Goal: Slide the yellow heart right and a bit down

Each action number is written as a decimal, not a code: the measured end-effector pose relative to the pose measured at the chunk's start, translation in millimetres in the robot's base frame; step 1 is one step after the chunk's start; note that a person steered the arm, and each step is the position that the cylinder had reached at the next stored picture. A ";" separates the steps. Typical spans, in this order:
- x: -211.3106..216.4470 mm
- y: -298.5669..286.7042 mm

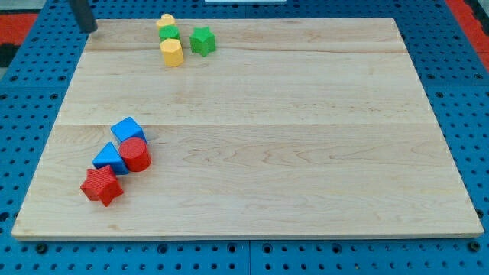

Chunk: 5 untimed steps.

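The yellow heart [166,20] lies at the view's top edge of the wooden board [267,145], left of the middle. It touches a green block [169,33] just below it. A yellow hexagon [172,53] sits below that, and a green star [202,40] is to their right. My tip [90,30] is at the board's top left corner, well to the left of the yellow heart and touching no block.
A blue cube [127,130], a blue triangle [111,158], a red cylinder [135,154] and a red star [102,186] cluster at the board's lower left. A blue pegboard [458,92] surrounds the board.
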<state>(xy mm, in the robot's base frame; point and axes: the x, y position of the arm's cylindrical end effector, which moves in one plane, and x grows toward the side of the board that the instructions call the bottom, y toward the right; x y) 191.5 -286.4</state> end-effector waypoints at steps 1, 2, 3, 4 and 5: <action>0.7 1.0; -0.5 7.8; 0.2 33.4; -0.1 125.5; -0.1 171.2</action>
<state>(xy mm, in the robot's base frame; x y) 191.4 -115.2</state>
